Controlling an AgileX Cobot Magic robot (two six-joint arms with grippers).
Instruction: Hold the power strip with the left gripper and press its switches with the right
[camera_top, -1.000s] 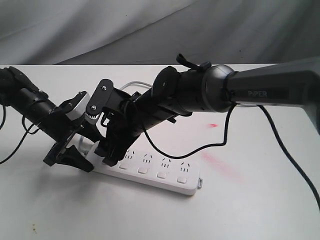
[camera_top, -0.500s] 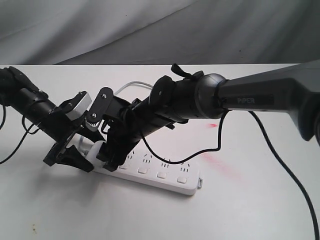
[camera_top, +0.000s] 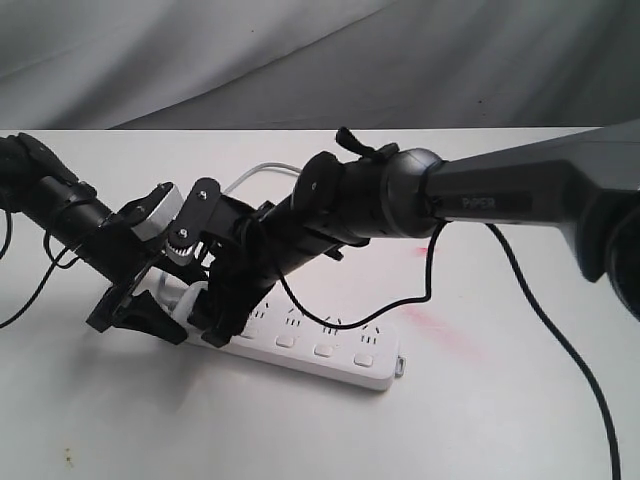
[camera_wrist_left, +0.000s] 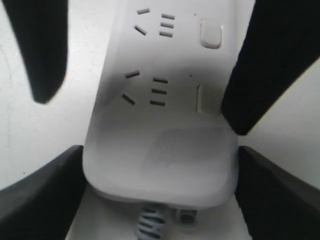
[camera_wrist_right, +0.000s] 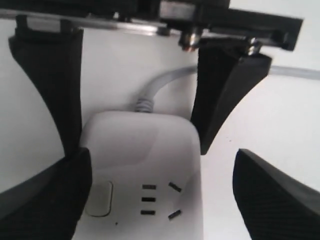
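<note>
The white power strip (camera_top: 330, 345) lies flat on the white table, its grey cord (camera_top: 262, 170) running off behind the arms. My left gripper (camera_top: 140, 310) is shut on the strip's cord end; in the left wrist view its fingers (camera_wrist_left: 45, 200) press both sides of the power strip (camera_wrist_left: 160, 160). My right gripper (camera_top: 222, 320) reaches across and stands open over the first socket. One of its fingertips (camera_wrist_right: 50, 200) sits at the edge of the first switch (camera_wrist_right: 98, 198); the other is clear of the power strip (camera_wrist_right: 145, 145). Three more switches (camera_top: 323, 349) show uncovered.
Red smudges (camera_top: 440, 325) mark the table right of the strip. A black cable (camera_top: 400, 300) loops down from the right arm onto the table. A grey cloth backdrop (camera_top: 300, 60) hangs behind the table's far edge.
The right arm has lowered toward the strip at the cord end, bringing its fingers closer to the table. The left gripper and strip have stayed put.
</note>
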